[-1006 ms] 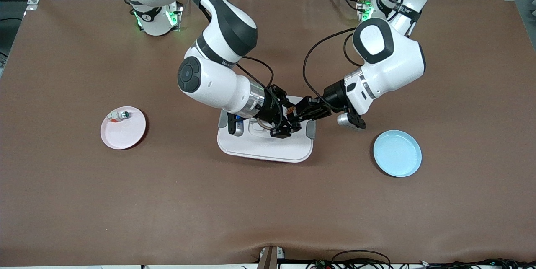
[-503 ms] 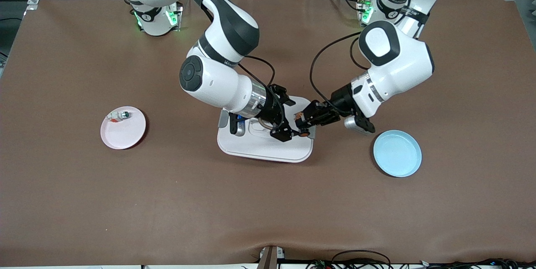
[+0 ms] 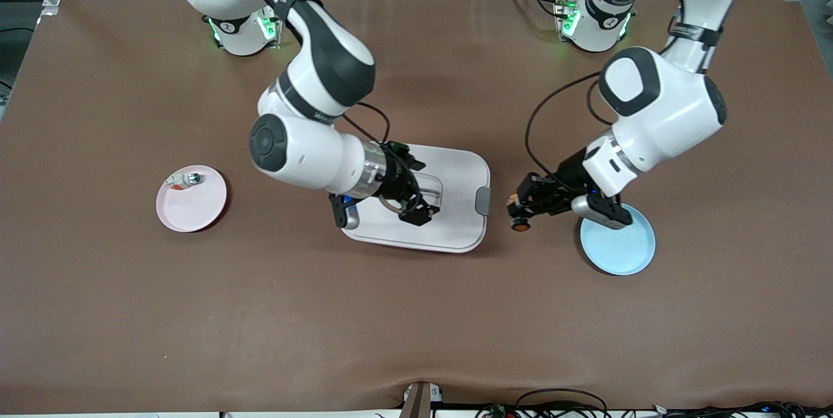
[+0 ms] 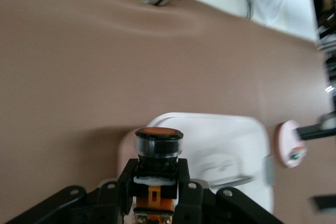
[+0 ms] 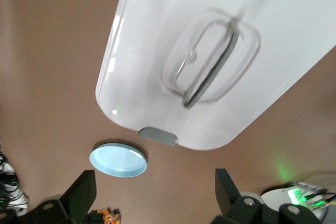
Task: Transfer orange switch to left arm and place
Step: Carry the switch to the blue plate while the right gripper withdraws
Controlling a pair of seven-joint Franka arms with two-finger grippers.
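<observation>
Left gripper [image 3: 520, 208] clenched on the orange switch [image 3: 518, 225], aloft over bare table between the box [image 3: 455, 177] and the blue plate [image 3: 618, 250]; right gripper [image 3: 411, 191], fingers spread and empty, over the box lid.

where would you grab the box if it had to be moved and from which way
Take the box by the grey handle recessed in the middle of its lid, coming straight down from above. The lid is broad and smooth, probably too wide for an end effector, while the handle bar gives a narrow part to close on. The right end effector is already over it, open.
</observation>
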